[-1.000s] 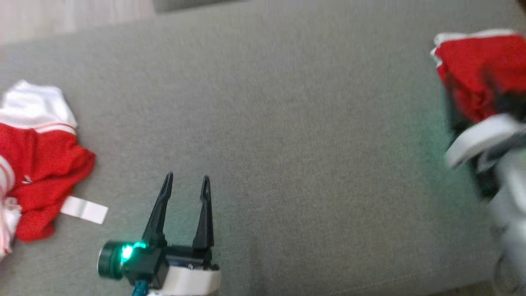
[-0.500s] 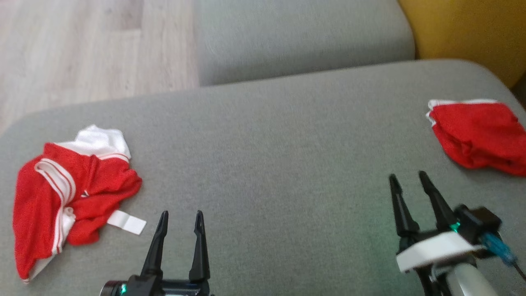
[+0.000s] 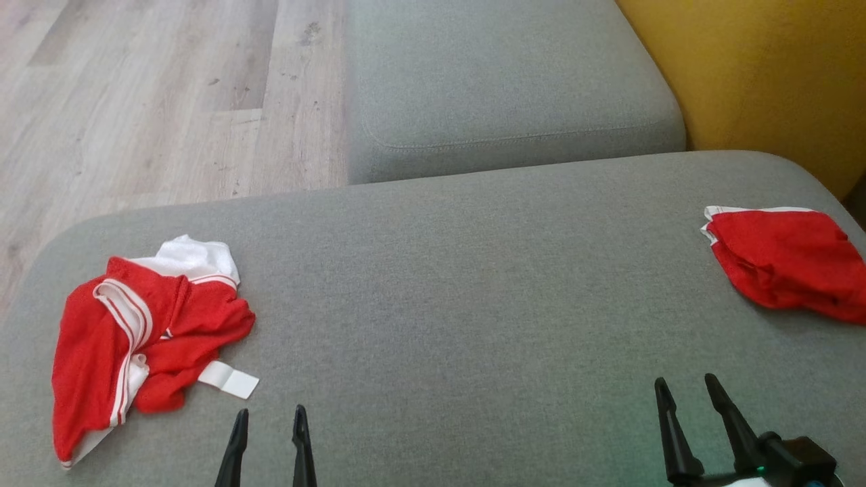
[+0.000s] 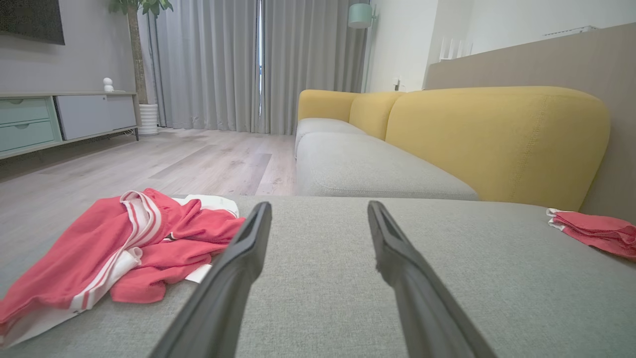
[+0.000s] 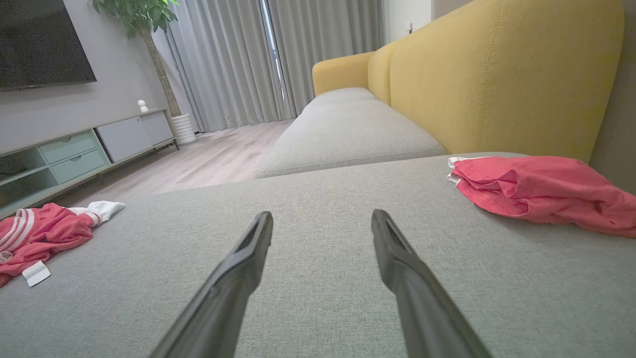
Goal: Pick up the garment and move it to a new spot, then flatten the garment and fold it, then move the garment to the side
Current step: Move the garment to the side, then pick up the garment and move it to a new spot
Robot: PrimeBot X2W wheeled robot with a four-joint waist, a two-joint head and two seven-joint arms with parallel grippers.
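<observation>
A crumpled red and white garment (image 3: 142,335) with a white label lies at the left of the grey cushion (image 3: 460,284); it also shows as the garment (image 4: 114,243) and the garment (image 5: 39,231). A folded red garment (image 3: 785,270) rests at the cushion's right edge, seen again as the folded garment (image 4: 596,231) and the folded garment (image 5: 541,191). My left gripper (image 3: 269,423) stands open near the front edge, just right of the crumpled garment, empty. My right gripper (image 3: 687,392) is open and empty at the lower right, in front of the folded one.
A second grey seat cushion (image 3: 500,88) lies beyond, with the yellow sofa back (image 3: 764,74) at the right. Wooden floor (image 3: 135,101) lies off the cushion's far left. A low cabinet (image 4: 59,119) and curtains (image 4: 258,64) stand across the room.
The head camera has tilted up and back, so the whole picture shifted. The right arm has drawn back from the folded red garment to the lower right; both grippers stay open.
</observation>
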